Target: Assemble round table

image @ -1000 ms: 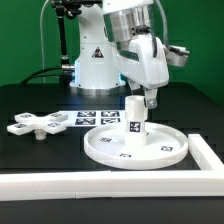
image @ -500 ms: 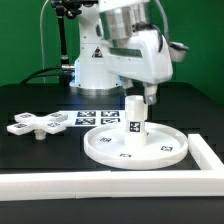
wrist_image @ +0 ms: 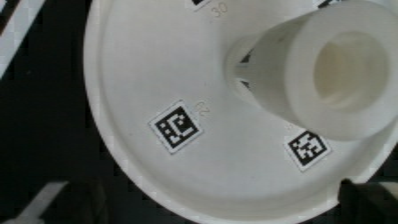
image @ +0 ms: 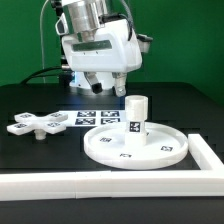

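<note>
Black matte table (image: 30, 160) bordered by a long white rail (image: 100, 183) at the front and on the exterior view's right. White Franka arm (image: 95, 40) raised behind the work; its gripper (image: 106, 88) hangs clear of every part, fingers spread wide, nothing between them. Large rimmed round white plastic disc (image: 165, 152), tagged, lies flat near the rail corner. The marker board (image: 85, 117) lies behind the disc. Small white cross-shaped piece (image: 33, 124) stands on its short stem on the table, well apart from the disc, toward the exterior view's left. Short white cylindrical post (image: 136, 108) stands upright at the disc's centre; the wrist view shows its hollow top (wrist_image: 329, 70) above the disc floor (wrist_image: 160, 90).

Hazards, as judged: whether the post is fully seated cannot be told; if loose, a grazing finger or an off-centre cross could tip it. The cross offers little grip, so it may slip.
</note>
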Robot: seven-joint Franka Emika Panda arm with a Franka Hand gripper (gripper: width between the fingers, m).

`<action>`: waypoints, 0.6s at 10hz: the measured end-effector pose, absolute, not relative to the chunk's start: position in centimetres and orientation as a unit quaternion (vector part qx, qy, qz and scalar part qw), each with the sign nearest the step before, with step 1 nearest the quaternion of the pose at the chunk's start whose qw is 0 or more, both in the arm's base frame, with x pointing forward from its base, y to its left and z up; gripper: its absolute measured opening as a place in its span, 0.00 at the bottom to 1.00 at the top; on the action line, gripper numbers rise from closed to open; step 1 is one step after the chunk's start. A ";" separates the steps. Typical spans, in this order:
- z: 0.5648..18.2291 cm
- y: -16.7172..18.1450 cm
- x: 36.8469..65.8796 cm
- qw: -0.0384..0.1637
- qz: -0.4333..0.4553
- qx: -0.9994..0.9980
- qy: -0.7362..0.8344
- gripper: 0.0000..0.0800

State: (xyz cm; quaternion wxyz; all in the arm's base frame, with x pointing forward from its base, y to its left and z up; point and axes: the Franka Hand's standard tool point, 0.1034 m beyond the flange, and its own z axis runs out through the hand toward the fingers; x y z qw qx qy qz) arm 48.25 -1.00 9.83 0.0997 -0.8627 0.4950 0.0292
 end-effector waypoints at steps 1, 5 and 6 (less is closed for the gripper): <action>9.8 -1.1 48.2 0.100 0.029 -0.862 0.495 0.81; 9.4 -2.2 47.9 0.072 0.019 -0.926 0.369 0.81; 9.4 -2.2 47.9 0.072 0.019 -0.927 0.368 0.81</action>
